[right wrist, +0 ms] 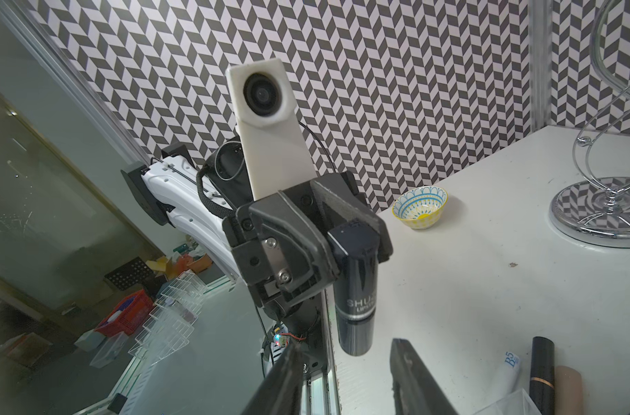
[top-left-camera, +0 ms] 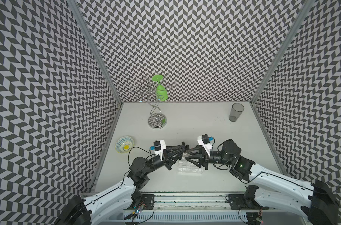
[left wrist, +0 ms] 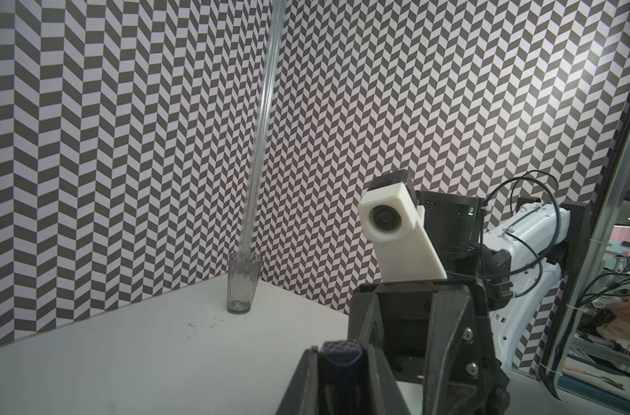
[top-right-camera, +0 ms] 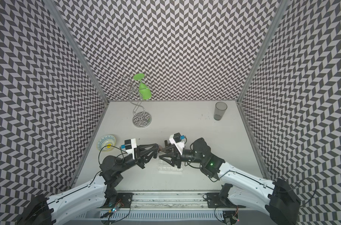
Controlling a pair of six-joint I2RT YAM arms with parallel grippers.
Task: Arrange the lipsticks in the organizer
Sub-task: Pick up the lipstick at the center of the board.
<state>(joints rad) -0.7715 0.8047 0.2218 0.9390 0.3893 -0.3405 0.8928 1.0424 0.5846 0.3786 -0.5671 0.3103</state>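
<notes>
The left pincer pinches a glossy black lipstick tube near the clear plastic grid organizer on the white bench. The right pincer stands spread, close to the tube's free end.

Clamping a black lipstick tight in the left gripper, by its top end. Facing that nose to nose with the right gripper, fingers parted near the tube's free end. Reaching inward from both sides.
</notes>
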